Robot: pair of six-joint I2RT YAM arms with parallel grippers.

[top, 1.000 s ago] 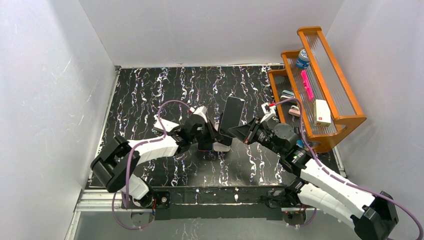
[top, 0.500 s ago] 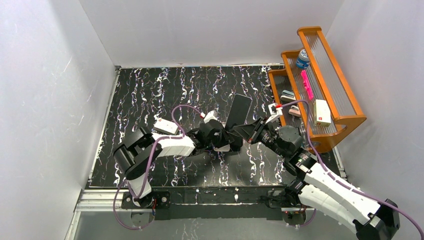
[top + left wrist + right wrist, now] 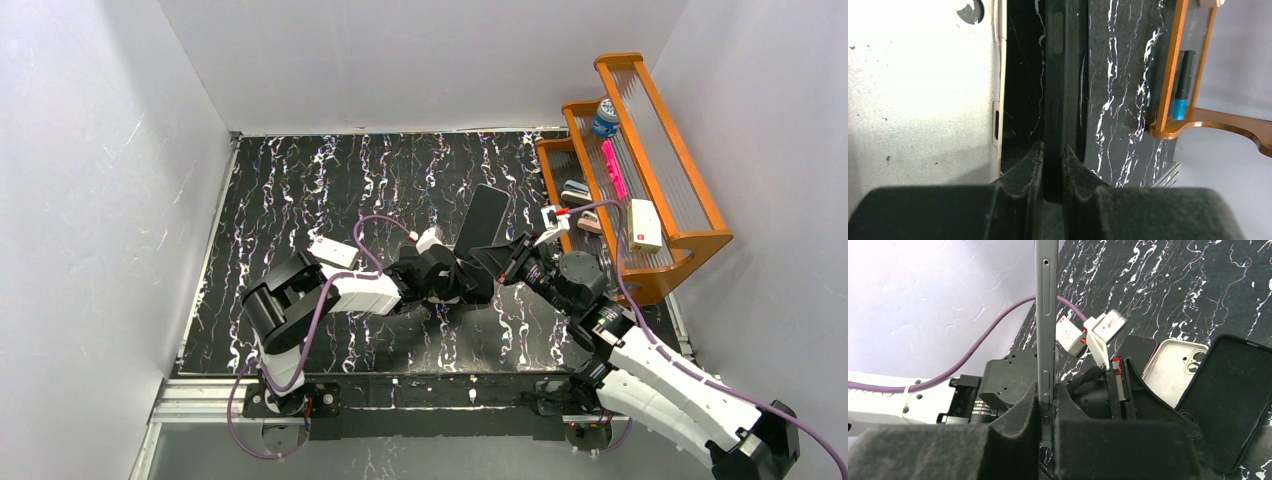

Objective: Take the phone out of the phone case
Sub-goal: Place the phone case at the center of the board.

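Observation:
My right gripper (image 3: 497,262) is shut on the lower edge of a dark phone (image 3: 483,222) and holds it upright above the table. In the right wrist view the phone (image 3: 1046,315) stands edge-on between the fingers of the right gripper (image 3: 1046,390). My left gripper (image 3: 455,283) sits low near the table, well below the right one. It is shut on the rim of an empty black phone case (image 3: 1055,95), seen edge-on between the fingers of the left gripper (image 3: 1052,150). The case's open hollow side (image 3: 1228,400) shows in the right wrist view, apart from the phone.
A beige phone case (image 3: 1173,370) lies on the black marbled table (image 3: 300,190) by the left gripper, with a dark slab (image 3: 1138,347) next to it. An orange wooden rack (image 3: 690,240) with several small items stands at the right. White walls enclose the table.
My left arm has stretched to the right, bringing its gripper down near the table, well below the right gripper. The phone in the right gripper has shifted slightly right and tilted.

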